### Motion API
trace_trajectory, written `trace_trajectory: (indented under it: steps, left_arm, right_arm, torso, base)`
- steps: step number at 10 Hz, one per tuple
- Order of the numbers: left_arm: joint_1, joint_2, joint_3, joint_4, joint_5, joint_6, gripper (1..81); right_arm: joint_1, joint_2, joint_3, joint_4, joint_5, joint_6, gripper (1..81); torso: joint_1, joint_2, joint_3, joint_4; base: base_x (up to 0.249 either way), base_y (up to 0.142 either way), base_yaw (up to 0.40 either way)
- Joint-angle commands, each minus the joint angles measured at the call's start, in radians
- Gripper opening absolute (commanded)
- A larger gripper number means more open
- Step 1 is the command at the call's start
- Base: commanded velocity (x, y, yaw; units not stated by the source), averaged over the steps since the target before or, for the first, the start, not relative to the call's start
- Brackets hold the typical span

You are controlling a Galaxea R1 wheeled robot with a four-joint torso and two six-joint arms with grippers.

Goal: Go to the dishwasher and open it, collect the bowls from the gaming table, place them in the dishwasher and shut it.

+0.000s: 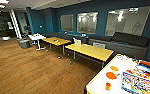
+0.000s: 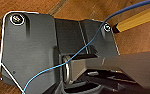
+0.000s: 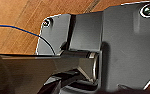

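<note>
Wood floor [image 1: 28,67] — gaming table [image 1: 101,82] angled away rightward

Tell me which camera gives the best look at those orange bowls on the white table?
The head view. There the small round orange plastic bowls sit on the long white-topped gaming table, beside colourful board-game boards. The two wrist views look at brown wooden floor and the robot's own dark plate, and give nothing of the bowls.

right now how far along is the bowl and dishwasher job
Nothing visibly finished. The gaming table, white-topped with colourful boards, sits at the lower right of the head view, so the robot appears to have reached it. Orange bowls are on its top, not yet collected. No dishwasher is in sight, so whether it was opened cannot be told. Collecting, loading and closing remain.
</note>
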Motion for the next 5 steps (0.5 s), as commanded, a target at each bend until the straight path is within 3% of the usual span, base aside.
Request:
trace_trajectory:
  steps: [1,5]
  left_arm:
    - [-0.034,-0.003,0.011,0.013,0.053,0.008,81.1]
    - [-0.037,-0.004,0.011,0.013,0.054,0.007,81.1]
  right_arm:
    - [0.038,0.002,0.008,-0.014,-0.042,-0.002,81.1]
    - [0.04,0.004,0.008,-0.014,-0.042,-0.002,81.1]
  torso:
    - [0.0,0.0,0.0,0.0]
    - [0.0,0.0,0.0,0.0]
  base:
    - [0.0,0.0,-0.135]
    - [0.0,0.0,-0.265]
